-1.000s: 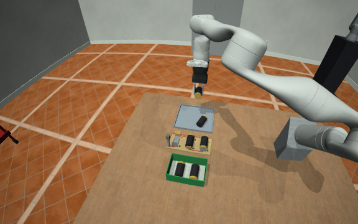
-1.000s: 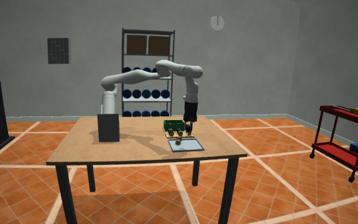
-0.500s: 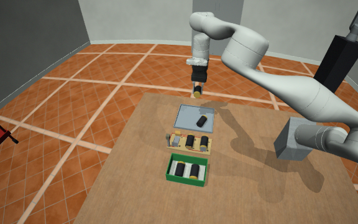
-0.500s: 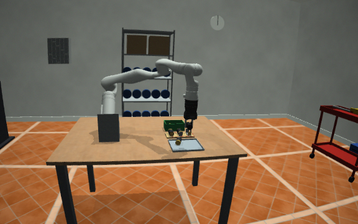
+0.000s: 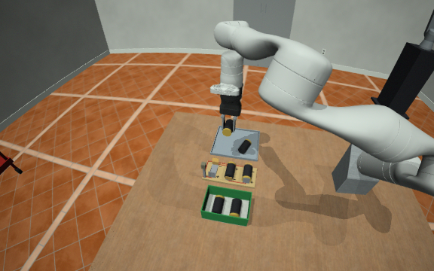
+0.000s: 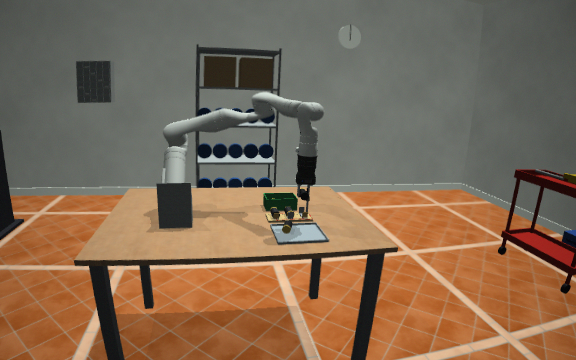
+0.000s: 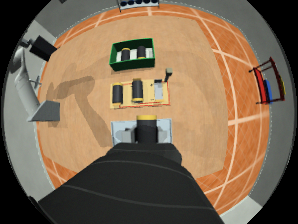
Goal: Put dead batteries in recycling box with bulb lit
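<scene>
My gripper [image 5: 227, 126] [image 6: 304, 194] is shut on a black battery with a yellow end [image 5: 227, 130] [image 7: 147, 127], held high above the grey tray [image 5: 221, 147] [image 6: 313, 234] [image 7: 119, 133]. A second battery [image 5: 244, 147] [image 6: 286, 228] lies loose on the tray. The holder board [image 5: 220, 178] [image 6: 288, 216] [image 7: 149, 102] carries two batteries [image 5: 230, 170] [image 5: 247, 172] and a small bulb [image 5: 214, 162] at its left end. The green recycling box [image 5: 224, 219] [image 6: 273, 201] [image 7: 112, 56] stands on the table with two batteries [image 5: 218, 205] [image 5: 236, 207] inside.
A grey block [image 5: 349, 177] [image 6: 174, 205] stands on the table by the arm's base. A black pedestal [image 5: 409, 75] stands on the floor behind it. A red cart [image 6: 558, 215] stands off to one side of the table, on the floor.
</scene>
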`<state>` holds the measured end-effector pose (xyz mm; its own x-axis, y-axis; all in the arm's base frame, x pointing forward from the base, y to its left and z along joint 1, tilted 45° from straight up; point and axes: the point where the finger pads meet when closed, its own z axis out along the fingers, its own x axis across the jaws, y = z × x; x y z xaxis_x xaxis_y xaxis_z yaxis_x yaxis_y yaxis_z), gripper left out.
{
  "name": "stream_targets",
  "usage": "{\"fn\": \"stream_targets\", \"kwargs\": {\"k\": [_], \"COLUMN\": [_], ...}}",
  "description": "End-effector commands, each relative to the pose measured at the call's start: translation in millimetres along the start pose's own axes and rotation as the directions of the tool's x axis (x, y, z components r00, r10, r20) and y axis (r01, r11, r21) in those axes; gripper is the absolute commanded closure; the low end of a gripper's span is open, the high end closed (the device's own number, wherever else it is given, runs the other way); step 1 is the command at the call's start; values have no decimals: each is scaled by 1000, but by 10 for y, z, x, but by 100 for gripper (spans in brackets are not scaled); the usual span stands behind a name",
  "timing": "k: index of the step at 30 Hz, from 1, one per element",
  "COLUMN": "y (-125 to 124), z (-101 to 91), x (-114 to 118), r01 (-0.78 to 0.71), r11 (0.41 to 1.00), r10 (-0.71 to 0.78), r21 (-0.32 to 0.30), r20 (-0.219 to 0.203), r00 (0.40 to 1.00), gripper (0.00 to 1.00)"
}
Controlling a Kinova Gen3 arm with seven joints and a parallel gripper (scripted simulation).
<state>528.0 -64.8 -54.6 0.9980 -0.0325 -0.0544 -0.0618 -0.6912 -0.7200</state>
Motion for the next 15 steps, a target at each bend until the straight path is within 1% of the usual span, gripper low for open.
{"fn": "stream_targets", "kwargs": {"k": [1,2,5,8,11,15], "y": [-422,-422,-740,-940,-1038,-1064], "z": [-54,-54,-50,-48,-47,-46], "x": [157,157,232,279,302,308], "r01": [45,45,45,45,45,45], "r11": [999,999,999,999,999,999], "r10": [-45,-45,-45,-45,-45,-45], "r21": [-14,-14,-14,-14,-14,-14], "r20": [-5,-5,-5,-5,-5,-5], "r00": [999,999,999,999,999,999], "gripper": [43,43,43,43,43,43]}}
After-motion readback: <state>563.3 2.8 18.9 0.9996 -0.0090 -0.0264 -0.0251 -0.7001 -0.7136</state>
